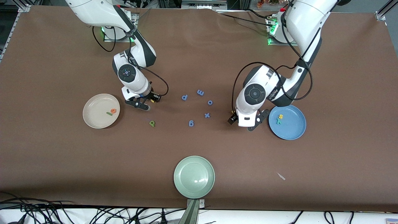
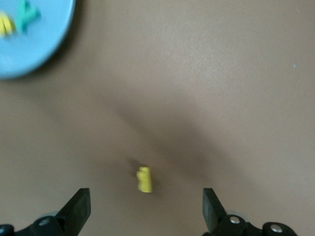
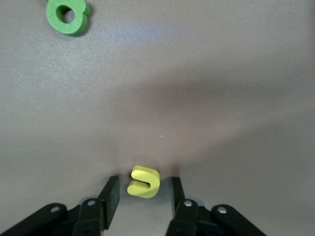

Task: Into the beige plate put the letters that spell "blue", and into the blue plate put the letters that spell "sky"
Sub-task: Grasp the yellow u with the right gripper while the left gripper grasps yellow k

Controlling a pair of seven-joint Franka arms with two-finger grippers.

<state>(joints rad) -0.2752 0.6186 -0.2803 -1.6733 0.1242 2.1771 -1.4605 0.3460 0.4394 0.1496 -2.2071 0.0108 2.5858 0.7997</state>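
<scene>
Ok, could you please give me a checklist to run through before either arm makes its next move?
1. Yellow u centred between the right gripper's jaws: ok.
2. Those jaws gripping the u: not ok, a gap shows on each side.
3. Left gripper open over the yellow k, which lies on the table: ok.
4. Beige plate has room beside the green l and orange e: ok.
5. Green b in the beige plate: not ok, it lies on the table.
6. Blue plate holds the yellow s and teal y: ok.
</scene>
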